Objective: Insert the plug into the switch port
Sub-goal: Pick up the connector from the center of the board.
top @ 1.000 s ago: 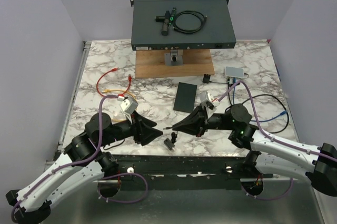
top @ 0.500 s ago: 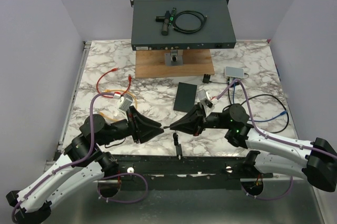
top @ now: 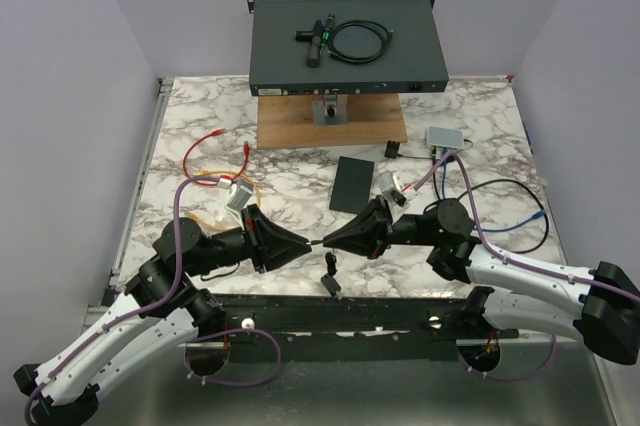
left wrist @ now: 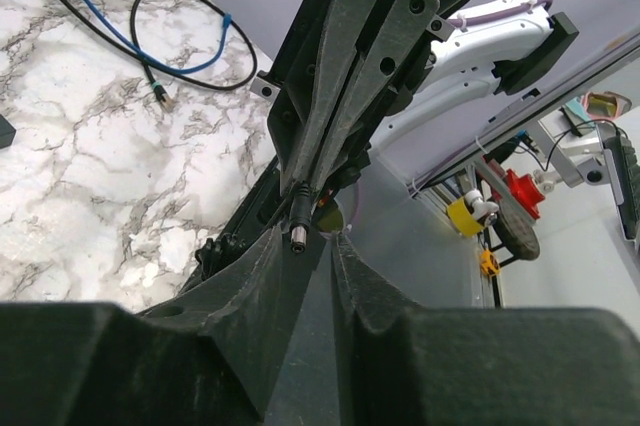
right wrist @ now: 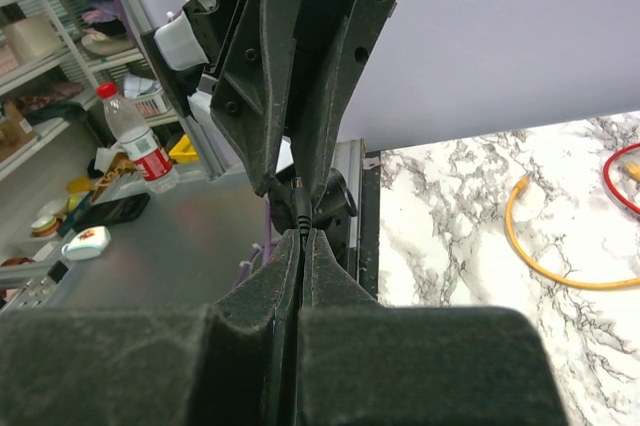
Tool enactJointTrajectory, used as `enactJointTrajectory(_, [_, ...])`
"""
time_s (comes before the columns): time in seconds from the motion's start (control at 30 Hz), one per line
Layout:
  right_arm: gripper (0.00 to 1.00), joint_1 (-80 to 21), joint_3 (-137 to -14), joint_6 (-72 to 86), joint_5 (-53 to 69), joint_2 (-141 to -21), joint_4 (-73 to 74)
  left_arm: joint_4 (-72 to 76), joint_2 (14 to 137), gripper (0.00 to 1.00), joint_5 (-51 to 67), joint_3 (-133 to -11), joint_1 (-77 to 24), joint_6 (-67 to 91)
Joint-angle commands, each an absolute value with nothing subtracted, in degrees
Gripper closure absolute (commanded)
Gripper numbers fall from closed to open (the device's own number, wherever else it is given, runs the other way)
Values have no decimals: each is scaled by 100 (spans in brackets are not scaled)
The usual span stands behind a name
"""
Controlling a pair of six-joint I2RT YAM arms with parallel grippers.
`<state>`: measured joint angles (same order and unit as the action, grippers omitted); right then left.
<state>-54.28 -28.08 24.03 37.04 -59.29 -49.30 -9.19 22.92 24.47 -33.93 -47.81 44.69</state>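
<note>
Left fingers (left wrist: 255,286) narrowed, gap remains | right fingers (right wrist: 335,276) pinch plug (left wrist: 298,235) | plug body hidden between them

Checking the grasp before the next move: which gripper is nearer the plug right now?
Right. The right gripper is shut on the plug, pinching it just behind its metal tip. The left gripper faces it tip to tip, its fingers apart, with the plug's tip at their mouth.
</note>
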Motion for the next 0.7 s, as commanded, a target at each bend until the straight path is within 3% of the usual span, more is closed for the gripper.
enactJointTrajectory(0.0, [99,-5462,-2742,2405,3813,-5933,-5153,-817,2226,77,2610,-3358,-4720,4526])
enactJointTrajectory(0.13, [99,-5460,-2754,2383,3841,-5916,-5099,-809,2239,84,2632,-3353,-4705,4509])
enactJointTrajectory(0.23, [99,-5458,-2775,2376,3870,-5915,-5063,-792,2267,99,2679,-3349,-4697,4500])
enactJointTrajectory(0.43, [98,-5459,-2851,2260,3940,-5882,-4812,-747,2360,100,2716,-3344,-4681,4475])
enactJointTrajectory(0.57, [67,-5458,-3208,1674,3943,-5685,-3640,-784,2499,100,2786,-3367,-4677,4423])
enactJointTrajectory(0.67, [58,-5458,-3545,999,3847,-5519,-2458,-964,2628,100,2783,-3440,-4668,4222])
